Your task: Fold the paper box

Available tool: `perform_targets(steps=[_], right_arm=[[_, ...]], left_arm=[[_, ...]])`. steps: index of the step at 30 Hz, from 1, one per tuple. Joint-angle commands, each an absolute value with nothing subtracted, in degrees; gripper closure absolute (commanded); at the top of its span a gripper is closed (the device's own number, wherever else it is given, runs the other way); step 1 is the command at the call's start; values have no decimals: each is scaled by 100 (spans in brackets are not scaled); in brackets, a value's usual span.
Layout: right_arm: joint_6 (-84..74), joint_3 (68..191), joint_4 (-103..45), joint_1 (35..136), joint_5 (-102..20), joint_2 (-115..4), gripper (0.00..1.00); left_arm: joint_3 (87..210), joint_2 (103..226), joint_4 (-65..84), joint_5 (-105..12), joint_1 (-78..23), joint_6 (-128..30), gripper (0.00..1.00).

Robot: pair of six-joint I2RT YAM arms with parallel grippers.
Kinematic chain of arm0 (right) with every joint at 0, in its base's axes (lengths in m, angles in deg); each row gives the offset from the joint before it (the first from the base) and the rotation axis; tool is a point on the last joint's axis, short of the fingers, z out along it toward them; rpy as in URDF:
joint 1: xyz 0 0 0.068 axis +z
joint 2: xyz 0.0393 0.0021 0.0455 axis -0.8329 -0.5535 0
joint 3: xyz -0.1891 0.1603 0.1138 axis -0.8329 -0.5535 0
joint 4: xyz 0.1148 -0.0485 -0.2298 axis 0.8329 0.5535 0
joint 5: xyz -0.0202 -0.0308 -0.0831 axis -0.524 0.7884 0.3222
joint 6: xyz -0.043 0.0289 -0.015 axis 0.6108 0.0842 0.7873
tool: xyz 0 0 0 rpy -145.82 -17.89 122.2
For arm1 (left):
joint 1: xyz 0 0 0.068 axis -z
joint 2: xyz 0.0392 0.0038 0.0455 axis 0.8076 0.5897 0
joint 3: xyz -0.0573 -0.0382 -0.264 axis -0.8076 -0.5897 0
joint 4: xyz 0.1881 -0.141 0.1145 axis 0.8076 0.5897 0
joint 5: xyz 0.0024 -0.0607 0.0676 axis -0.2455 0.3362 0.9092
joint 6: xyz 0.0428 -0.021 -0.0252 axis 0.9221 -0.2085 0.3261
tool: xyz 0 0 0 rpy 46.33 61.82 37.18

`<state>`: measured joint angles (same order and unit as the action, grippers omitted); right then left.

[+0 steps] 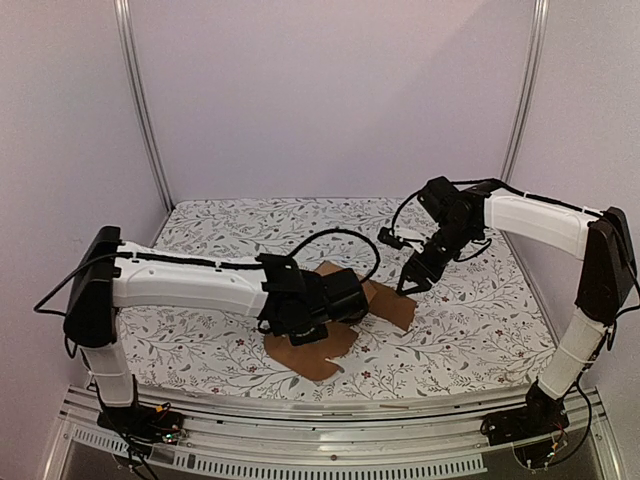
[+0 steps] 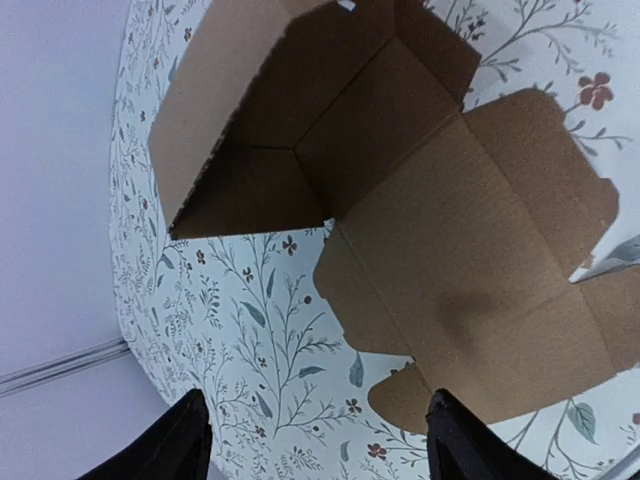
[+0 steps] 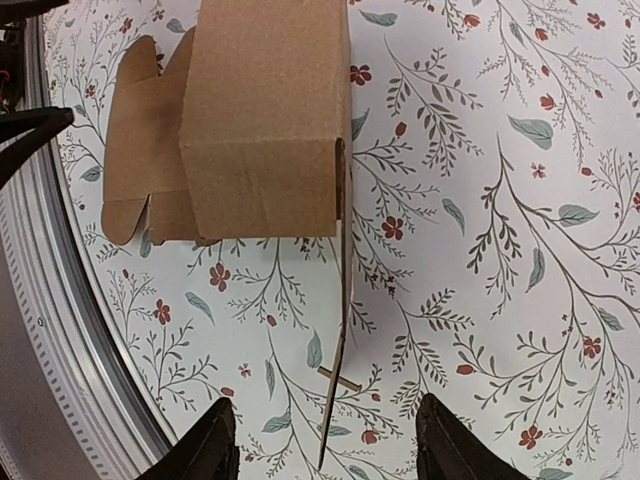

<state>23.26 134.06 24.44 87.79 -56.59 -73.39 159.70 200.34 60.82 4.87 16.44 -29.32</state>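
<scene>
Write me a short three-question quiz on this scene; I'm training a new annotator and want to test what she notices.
1. True or false: the left gripper is shut on the paper box.
2. What pattern does the surface of the table show? A: stripes. B: flowers and twigs. C: checks.
3. In the right wrist view, what reaches in between the open fingers of the right gripper?

Key
1. False: it is open and holds nothing.
2. B.
3. A thin flap of the paper box, seen edge-on.
</scene>
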Motion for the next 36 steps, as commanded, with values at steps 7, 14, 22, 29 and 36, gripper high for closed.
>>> perform_targets(steps=[7, 14, 22, 29, 36], right_arm=[[2211, 13375, 2495, 8750, -5487, -7221, 41], [2688, 13344, 2505, 8611, -4865, -7338, 43], [2919, 13392, 2885, 8600, -5162, -7489, 42], [2988, 13436, 3005, 8882, -5454, -7765, 42], [2615, 14025, 3014, 9128, -5222, -8286, 50]], left_arm=[[16115, 18505, 4698, -3475, -349, -4829, 5], [16415, 19389, 4033, -5181, -1420, -5593, 12], [16227, 19970, 3522, -6034, -1598, -5964, 18], [15808, 19971, 3190, -6300, -1607, -6190, 26], [14978, 19510, 2727, -6226, -1639, -6556, 32]])
